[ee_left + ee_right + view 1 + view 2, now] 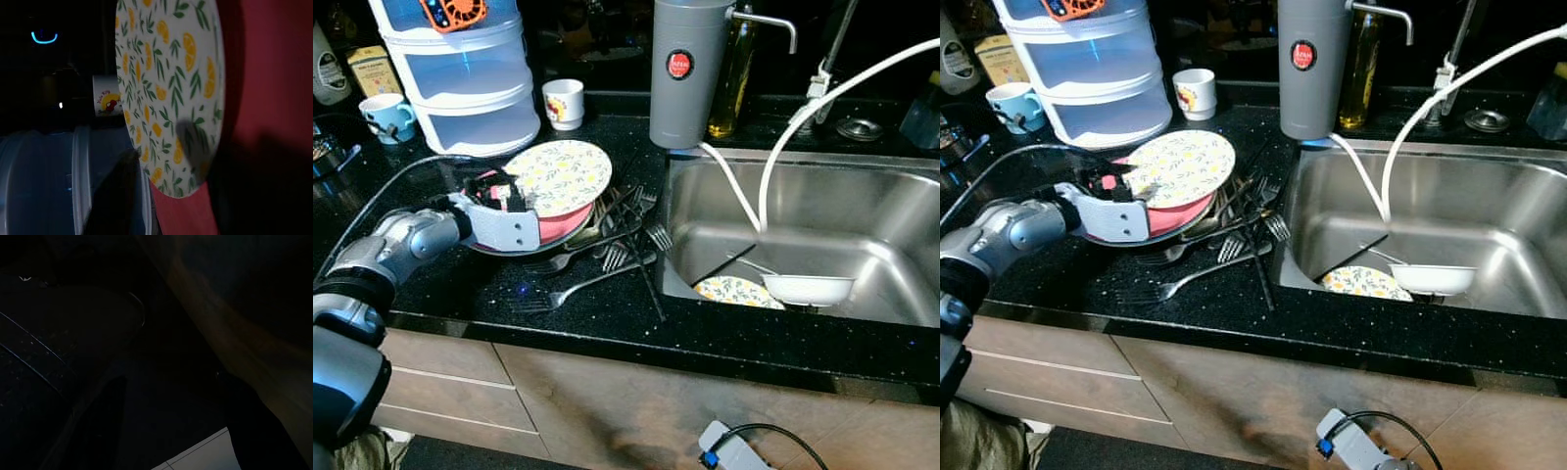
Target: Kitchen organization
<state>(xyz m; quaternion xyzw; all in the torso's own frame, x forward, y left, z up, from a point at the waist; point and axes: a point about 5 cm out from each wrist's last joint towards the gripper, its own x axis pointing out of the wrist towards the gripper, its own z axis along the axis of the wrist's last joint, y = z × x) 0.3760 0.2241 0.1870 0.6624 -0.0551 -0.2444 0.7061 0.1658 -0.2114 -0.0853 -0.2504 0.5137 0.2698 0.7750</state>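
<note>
A lemon-patterned plate [563,174] rests tilted on a pink plate [563,223] on the black counter, left of the sink. My left gripper [514,191] is at the plates' left rim, open around the lemon-patterned plate. In the left wrist view one finger lies across the patterned face [193,142] and the other sits behind the rim. Several forks [617,250] lie in a loose heap between the plates and the sink. My right arm [729,452] hangs idle, low in front of the cabinet.
The steel sink [901,196] holds another lemon plate [734,291] and a white bowl [808,288], with white hoses [803,117] running in. Behind stand a grey canister [687,69], clear plastic drawers [470,88], a white mug [565,102] and a blue mug [386,116].
</note>
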